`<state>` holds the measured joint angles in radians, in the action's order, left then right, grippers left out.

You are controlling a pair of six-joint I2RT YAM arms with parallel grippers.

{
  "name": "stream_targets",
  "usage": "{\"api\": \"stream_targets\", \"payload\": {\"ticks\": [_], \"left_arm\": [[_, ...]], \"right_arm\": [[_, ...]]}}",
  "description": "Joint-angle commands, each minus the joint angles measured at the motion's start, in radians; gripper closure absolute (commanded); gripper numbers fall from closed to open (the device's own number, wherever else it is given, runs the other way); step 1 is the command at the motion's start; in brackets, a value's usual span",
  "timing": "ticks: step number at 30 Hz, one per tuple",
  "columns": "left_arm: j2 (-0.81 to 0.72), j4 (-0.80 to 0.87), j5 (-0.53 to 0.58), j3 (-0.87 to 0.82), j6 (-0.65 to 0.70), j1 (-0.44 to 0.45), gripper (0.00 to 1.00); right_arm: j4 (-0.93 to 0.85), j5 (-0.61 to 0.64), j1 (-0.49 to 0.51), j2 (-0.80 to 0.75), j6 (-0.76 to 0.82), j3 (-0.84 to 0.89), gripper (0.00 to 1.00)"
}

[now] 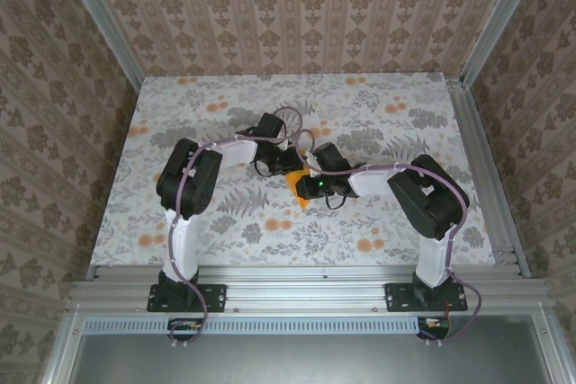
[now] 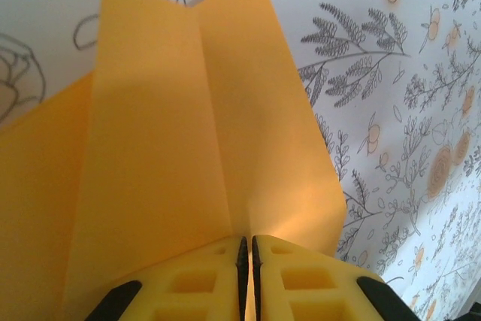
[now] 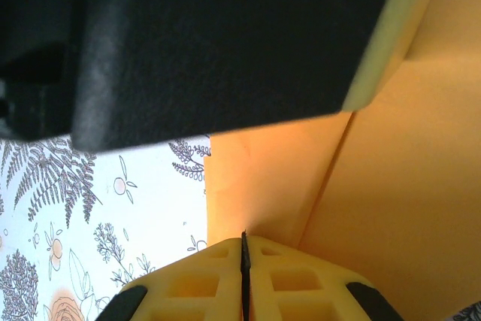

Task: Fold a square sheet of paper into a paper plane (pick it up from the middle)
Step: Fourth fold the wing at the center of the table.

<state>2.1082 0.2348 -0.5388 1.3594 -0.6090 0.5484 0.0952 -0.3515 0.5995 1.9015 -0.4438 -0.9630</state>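
A thin bright-orange paper sheet (image 1: 300,190), already creased into long panels, sits at the middle of the counter (image 1: 396,101), whose white cover is printed with grey leaves and small orange flowers. From above, the white-and-black left arm (image 1: 184,186) and the matching right arm (image 1: 430,193) bend inward and meet over it, so that only a small orange wedge shows between their black wrists. That view does not tell whether the sheet touches the counter. In the left wrist view the paper sheet (image 2: 188,148) stands away from the camera as two tall panels joined by a straight centre crease, with a further orange flap lying off to the left. The left arm's jaws are pressed together, the yellow fingers (image 2: 199,283) leaving only a hairline seam, and the paper's near edge runs down into that seam, pinched there. In the right wrist view the right arm's jaws are likewise closed to a thin dark line between yellow fingers (image 3: 289,283). The orange paper (image 3: 255,186) comes down to meet their tips, apparently nipped, and a fold line slants up to the right. Just above, the other arm's black wrist body (image 3: 210,43) hangs close over the sheet, a pale yellow finger edge (image 3: 391,35) beside it.
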Motion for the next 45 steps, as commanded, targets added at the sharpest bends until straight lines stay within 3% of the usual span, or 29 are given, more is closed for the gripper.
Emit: {"api": "stream_targets", "payload": {"ticks": [1,21,45], "left_arm": [[0.058,-0.003,0.096,0.034,0.031,-0.031,0.86],[0.12,0.12,0.22,0.044,0.17,-0.06,0.86],[0.126,0.126,0.187,0.053,0.191,-0.062,0.86]], "right_arm": [[-0.249,0.017,0.017,0.047,0.018,0.059,0.88],[-0.298,0.042,0.103,-0.033,-0.022,0.123,0.87],[-0.172,-0.05,0.149,-0.126,-0.201,0.317,0.86]]}}
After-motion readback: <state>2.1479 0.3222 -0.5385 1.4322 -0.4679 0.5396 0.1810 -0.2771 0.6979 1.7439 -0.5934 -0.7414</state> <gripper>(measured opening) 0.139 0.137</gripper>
